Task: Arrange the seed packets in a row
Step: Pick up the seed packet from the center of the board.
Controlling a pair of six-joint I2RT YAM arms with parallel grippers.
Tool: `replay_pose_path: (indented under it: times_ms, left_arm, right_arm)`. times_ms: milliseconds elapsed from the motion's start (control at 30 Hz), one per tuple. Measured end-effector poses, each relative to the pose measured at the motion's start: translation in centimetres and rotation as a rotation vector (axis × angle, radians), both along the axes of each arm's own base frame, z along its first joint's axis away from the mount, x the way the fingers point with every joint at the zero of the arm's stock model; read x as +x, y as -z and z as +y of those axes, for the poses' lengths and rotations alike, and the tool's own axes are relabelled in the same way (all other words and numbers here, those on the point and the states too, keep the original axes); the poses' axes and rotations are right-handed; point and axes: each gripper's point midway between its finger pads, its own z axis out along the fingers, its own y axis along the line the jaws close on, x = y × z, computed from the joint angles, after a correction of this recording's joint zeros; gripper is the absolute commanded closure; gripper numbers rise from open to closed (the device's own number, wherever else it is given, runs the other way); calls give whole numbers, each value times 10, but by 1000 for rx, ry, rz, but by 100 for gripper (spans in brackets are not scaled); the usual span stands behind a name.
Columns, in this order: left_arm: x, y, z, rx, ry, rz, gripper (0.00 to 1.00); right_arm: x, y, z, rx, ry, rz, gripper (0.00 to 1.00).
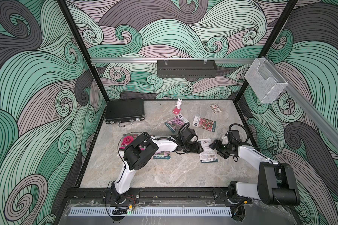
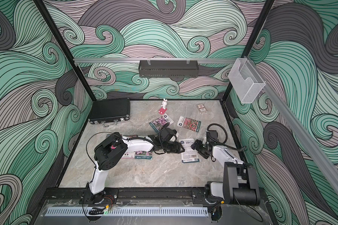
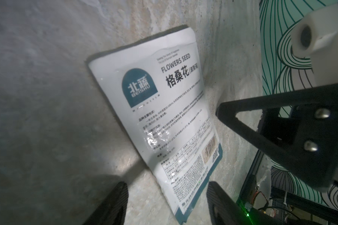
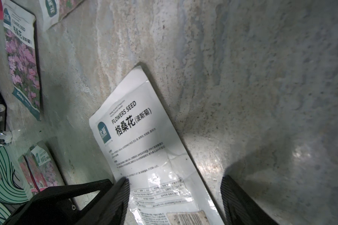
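A white face-down seed packet (image 1: 208, 151) lies right of centre, between my two grippers. My left gripper (image 1: 200, 149) comes at it from the left, my right gripper (image 1: 215, 145) from the right. The left wrist view shows the left gripper (image 3: 167, 202) open, with a corner of the packet (image 3: 164, 116) between its fingers. The right gripper (image 4: 176, 196) is open and straddles the same packet (image 4: 144, 146). A purple-pink packet (image 1: 177, 122) and a red-pink packet (image 1: 205, 123) lie further back. A magenta packet (image 1: 127, 140) and another packet (image 1: 161, 155) sit partly hidden under the left arm.
A black case (image 1: 125, 113) lies at the back left. A white rabbit figurine (image 1: 178, 107) and a small card box (image 1: 215, 108) stand near the back wall. A black shelf (image 1: 186, 68) and a clear holder (image 1: 265, 81) hang on the rails.
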Motion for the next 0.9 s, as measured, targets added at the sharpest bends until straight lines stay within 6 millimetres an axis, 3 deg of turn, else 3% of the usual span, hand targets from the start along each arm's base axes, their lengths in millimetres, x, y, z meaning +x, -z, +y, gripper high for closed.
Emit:
replay_pose_path:
  times_ms: [900]
  left_arm:
    - [15, 0, -13, -54, -132, 4, 39]
  right_arm:
    - [0, -1, 15, 91, -8, -30, 30]
